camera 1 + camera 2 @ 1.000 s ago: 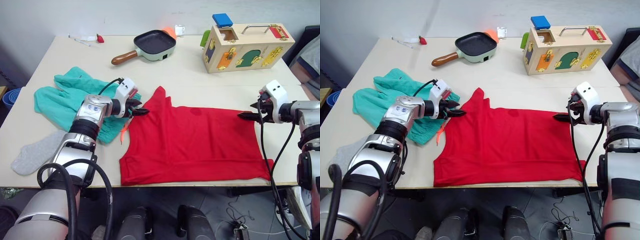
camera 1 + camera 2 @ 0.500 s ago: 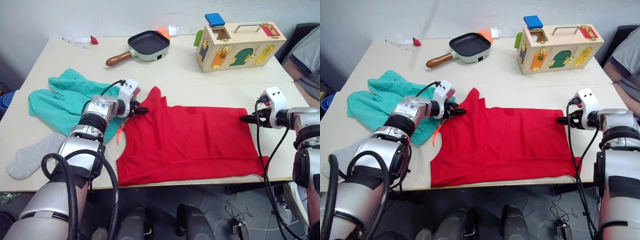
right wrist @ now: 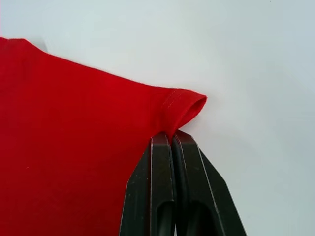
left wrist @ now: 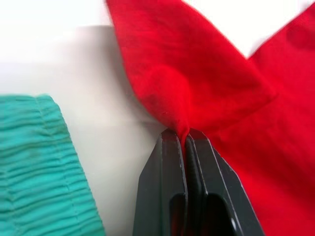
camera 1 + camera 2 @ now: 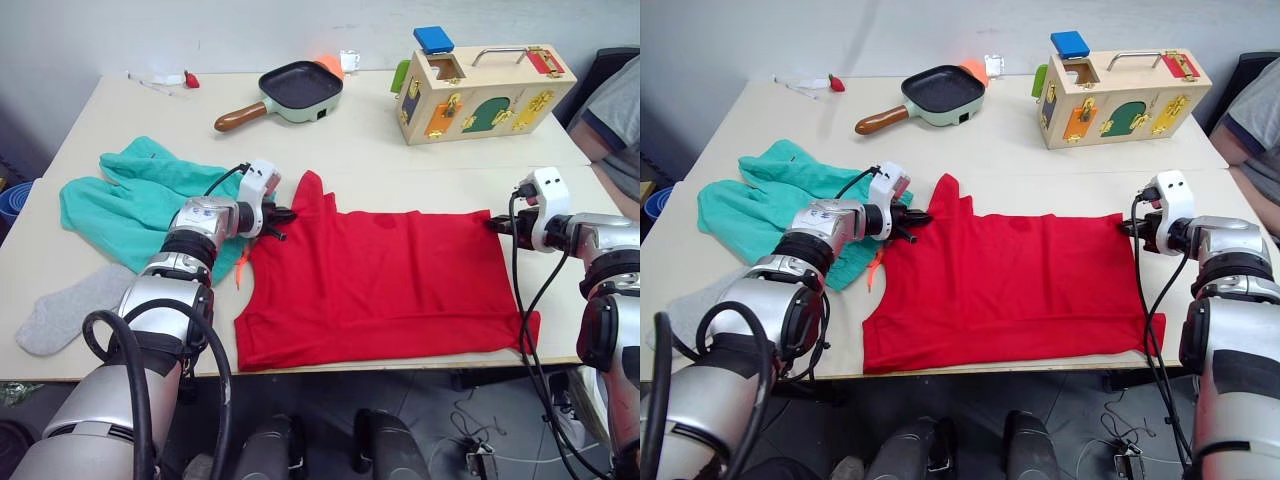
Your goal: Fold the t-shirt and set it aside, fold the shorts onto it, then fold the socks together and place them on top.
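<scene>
T-shirt: one, pinched by both grippers' fingers, left, right; one shorts; one sock.

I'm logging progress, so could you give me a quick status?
Left gripper and right gripper pinch t-shirt corners. Shirt flat, partly folded. Shorts beside it.

A plain red t-shirt, teal-green shorts and a light grey sock on a cream table.
</scene>
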`<action>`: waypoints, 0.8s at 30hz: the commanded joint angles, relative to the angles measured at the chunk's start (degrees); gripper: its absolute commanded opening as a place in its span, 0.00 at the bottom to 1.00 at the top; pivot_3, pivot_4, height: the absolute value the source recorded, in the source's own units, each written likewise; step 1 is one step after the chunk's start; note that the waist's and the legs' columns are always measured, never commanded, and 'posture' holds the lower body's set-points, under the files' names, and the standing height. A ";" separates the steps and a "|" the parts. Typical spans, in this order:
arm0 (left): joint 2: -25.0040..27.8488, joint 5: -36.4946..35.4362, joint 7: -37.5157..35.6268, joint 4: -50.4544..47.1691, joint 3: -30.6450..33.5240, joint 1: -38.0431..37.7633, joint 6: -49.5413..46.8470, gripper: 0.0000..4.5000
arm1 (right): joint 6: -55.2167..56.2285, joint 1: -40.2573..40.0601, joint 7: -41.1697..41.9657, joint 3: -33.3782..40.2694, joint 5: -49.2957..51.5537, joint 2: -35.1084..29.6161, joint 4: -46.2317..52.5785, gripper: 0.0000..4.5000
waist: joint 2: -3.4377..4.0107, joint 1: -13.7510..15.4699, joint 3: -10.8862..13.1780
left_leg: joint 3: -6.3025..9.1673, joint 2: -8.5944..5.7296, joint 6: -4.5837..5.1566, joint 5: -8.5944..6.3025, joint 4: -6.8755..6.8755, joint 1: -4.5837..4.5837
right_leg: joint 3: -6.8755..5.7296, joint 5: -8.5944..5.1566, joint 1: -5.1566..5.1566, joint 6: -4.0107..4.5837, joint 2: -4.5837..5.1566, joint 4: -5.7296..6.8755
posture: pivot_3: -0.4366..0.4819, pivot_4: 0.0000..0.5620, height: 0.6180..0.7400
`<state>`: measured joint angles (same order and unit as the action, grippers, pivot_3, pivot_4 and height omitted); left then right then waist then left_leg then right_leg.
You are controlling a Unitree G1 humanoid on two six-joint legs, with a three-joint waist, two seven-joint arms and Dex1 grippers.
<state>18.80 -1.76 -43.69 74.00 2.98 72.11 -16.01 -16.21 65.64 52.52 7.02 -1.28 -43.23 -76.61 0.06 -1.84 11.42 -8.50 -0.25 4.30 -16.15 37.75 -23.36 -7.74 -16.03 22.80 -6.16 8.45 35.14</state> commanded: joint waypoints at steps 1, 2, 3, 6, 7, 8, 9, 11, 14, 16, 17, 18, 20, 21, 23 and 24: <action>1.17 -1.66 -2.26 -1.84 2.09 0.96 1.19 0.00 | 0.97 0.60 1.73 1.92 1.62 -2.50 1.50 0.01 | 0.00 0.00 0.00 | 0.00 0.00 0.00 0.00 0.00 0.00 | 0.01 0.00 0.00 0.00 0.00 0.00 | 0.48 0.27 1.00; 1.51 -1.78 -3.41 -2.25 2.21 0.98 1.34 0.00 | 0.78 0.73 2.40 2.25 1.95 -2.97 1.62 0.01 | 0.00 0.03 0.00 | 0.00 0.00 0.00 0.00 0.00 0.00 | 0.00 0.00 0.00 0.00 -0.01 0.00 | 0.48 0.27 1.00; 1.87 -1.77 -4.35 -2.63 2.22 1.00 1.30 0.00 | 0.63 0.79 3.20 2.47 2.21 -3.44 1.73 0.01 | 0.00 0.04 0.00 | 0.00 0.00 0.00 0.00 0.00 0.00 | 0.00 0.00 0.00 0.00 -0.02 0.00 | 0.48 0.27 1.00; 2.84 -1.69 -7.52 -3.92 1.91 0.84 1.02 0.00 | 0.14 0.56 5.65 2.83 2.59 -4.82 2.06 0.01 | 0.00 0.01 0.00 | -0.01 -0.01 0.00 0.00 0.00 -0.01 | 0.00 0.00 0.00 0.00 -0.06 -0.01 | 0.48 0.27 1.00; 3.13 -1.44 -8.29 -4.33 1.57 0.69 1.12 0.00 | 0.04 0.35 6.28 2.85 2.60 -5.23 2.13 0.01 | 0.00 -0.01 0.00 | -0.01 -0.01 0.00 0.00 0.00 0.00 | -0.01 0.00 0.00 0.00 -0.07 0.00 | 0.48 0.27 1.00; 3.41 -1.08 -8.97 -4.68 1.14 0.55 1.20 0.00 | -0.05 0.08 6.72 2.87 2.58 -5.63 2.16 0.01 | 0.00 0.00 0.00 | -0.02 -0.01 0.00 0.00 0.00 0.01 | 0.00 0.00 0.00 0.00 -0.08 0.00 | 0.48 0.27 1.00; 3.68 -0.63 -9.14 -4.98 0.70 0.40 1.43 0.00 | -0.09 -0.26 7.27 2.95 2.62 -6.05 2.21 0.01 | -0.01 0.02 0.00 | -0.01 -0.01 0.00 0.00 0.00 0.01 | 0.00 0.00 0.00 0.00 -0.07 0.00 | 0.48 0.27 1.00; 4.14 0.19 -10.25 -5.64 -0.32 -0.01 1.85 0.00 | -0.31 -0.91 7.87 3.26 2.80 -6.75 2.25 0.01 | -0.01 0.03 0.00 | -0.02 -0.01 0.00 0.00 0.00 0.01 | 0.00 0.00 0.00 0.00 -0.06 0.01 | 0.48 0.27 1.00; 4.42 0.50 -11.63 -6.74 -1.16 -0.71 1.69 0.00 | -0.65 -1.84 8.54 3.79 3.33 -7.51 2.42 0.01 | 0.00 0.03 0.00 | -0.02 -0.01 -0.01 -0.01 0.01 0.01 | 0.01 0.00 0.00 0.00 -0.05 0.02 | 0.48 0.27 1.00; 4.71 0.98 -12.27 -7.54 -2.15 -1.30 2.16 0.00 | -0.83 -2.60 9.37 4.02 3.75 -8.08 2.66 0.01 | 0.00 0.02 0.00 | -0.02 -0.01 -0.01 -0.01 0.01 0.01 | 0.01 0.00 0.01 0.00 -0.05 0.02 | 0.48 0.27 1.00; 4.95 1.25 -13.19 -8.17 -2.83 -1.77 2.05 0.00 | -1.08 -3.09 10.16 4.19 4.06 -8.49 2.80 0.01 | -0.01 0.03 0.00 | -0.02 -0.01 -0.01 -0.01 0.01 0.01 | 0.01 0.00 0.01 0.00 -0.05 0.02 | 0.48 0.27 1.00; 5.10 1.42 -13.85 -8.72 -3.29 -2.14 1.88 0.00 | -1.25 -3.43 10.69 4.30 4.29 -8.77 2.92 0.01 | 0.00 0.04 0.00 | -0.01 -0.01 0.00 -0.01 0.01 0.01 | 0.02 0.00 0.01 0.00 -0.04 0.03 | 0.48 0.27 1.00; 5.30 1.27 -13.75 -9.78 -3.37 -2.69 2.06 0.00 | -1.99 -4.10 11.70 4.58 4.84 -9.33 3.16 0.01 | -0.01 0.03 0.00 | -0.02 -0.01 0.00 -0.01 0.02 0.01 | 0.02 0.00 0.01 0.00 -0.04 0.03 | 0.48 0.27 1.00; 5.41 1.20 -13.64 -10.19 -3.38 -2.86 2.05 0.00 | -2.35 -4.49 12.05 4.68 5.04 -9.55 3.29 0.01 | -0.01 0.03 0.00 | -0.02 -0.01 -0.01 -0.01 0.02 0.01 | 0.02 0.00 0.01 0.00 -0.04 0.03 | 0.48 0.27 1.00; 5.72 1.61 -14.50 -11.24 -4.17 -3.49 1.80 0.00 | -2.73 -5.77 13.07 4.57 5.14 -9.84 3.63 0.01 | -0.01 0.04 0.00 | -0.01 0.00 0.00 -0.01 0.02 0.00 | 0.06 0.00 0.01 0.00 0.00 0.02 | 0.48 0.27 1.00; 5.83 1.89 -15.01 -11.78 -4.67 -3.95 1.72 0.00 | -2.85 -6.58 13.63 4.35 5.11 -9.85 3.91 0.01 | -0.01 0.03 0.00 | -0.01 0.00 -0.01 -0.01 0.03 0.01 | 0.06 0.00 0.01 0.00 0.02 0.02 | 0.48 0.27 1.00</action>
<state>23.65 -0.19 -57.69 64.89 -1.21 68.47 -14.73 -18.85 59.66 65.24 10.52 2.87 -51.24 -74.24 0.06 -1.81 11.42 -8.51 -0.25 4.29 -16.16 37.78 -23.35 -7.66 -16.03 22.81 -6.15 8.48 35.17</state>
